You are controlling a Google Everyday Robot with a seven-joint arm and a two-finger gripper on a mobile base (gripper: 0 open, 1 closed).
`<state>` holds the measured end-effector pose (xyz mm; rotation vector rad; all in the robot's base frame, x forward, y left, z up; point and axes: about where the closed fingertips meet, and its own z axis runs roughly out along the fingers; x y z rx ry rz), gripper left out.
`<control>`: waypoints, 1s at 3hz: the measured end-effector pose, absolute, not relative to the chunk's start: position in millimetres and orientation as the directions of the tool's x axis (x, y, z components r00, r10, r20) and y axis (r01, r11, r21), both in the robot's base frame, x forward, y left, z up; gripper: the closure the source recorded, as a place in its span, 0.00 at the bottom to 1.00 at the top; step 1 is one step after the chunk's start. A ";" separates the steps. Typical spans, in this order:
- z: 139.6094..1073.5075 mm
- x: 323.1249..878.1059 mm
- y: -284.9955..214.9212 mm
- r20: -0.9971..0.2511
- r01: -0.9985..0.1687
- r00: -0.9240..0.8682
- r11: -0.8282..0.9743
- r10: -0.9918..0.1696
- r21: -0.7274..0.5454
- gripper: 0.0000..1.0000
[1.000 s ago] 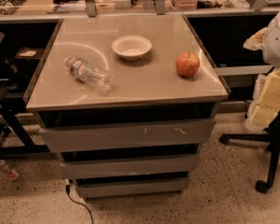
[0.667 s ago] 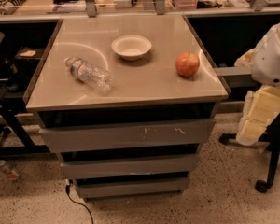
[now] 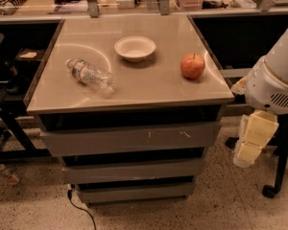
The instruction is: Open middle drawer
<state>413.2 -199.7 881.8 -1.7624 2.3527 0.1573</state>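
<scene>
Right of the bench (image 3: 153,87), the gripper (image 3: 253,140) has sunk toward the level of the middle drawer (image 3: 134,170), which is shut and untouched. The gripper is open.

A grey cabinet showed 3 drawer fronts under its tabletop (image 3: 134,87). The middle drawer (image 3: 134,169) looked shut, its plain front between a larger scratched front (image 3: 129,139) and a narrower bottom front (image 3: 134,193). On top were a plastic bottle (image 3: 90,74) on its side, a white bowl (image 3: 135,48) and a red apple (image 3: 192,65). The gripper (image 3: 247,152) hung right of the cabinet, apart from it.
</scene>
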 end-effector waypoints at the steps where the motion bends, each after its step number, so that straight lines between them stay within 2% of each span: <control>1: 874.5 409.1 -197.3 -0.210 -0.957 -0.275 0.287 -0.938 -0.030 0.00; 3: 758.4 370.8 -157.0 -0.255 -0.932 -0.361 0.336 -0.897 0.138 0.00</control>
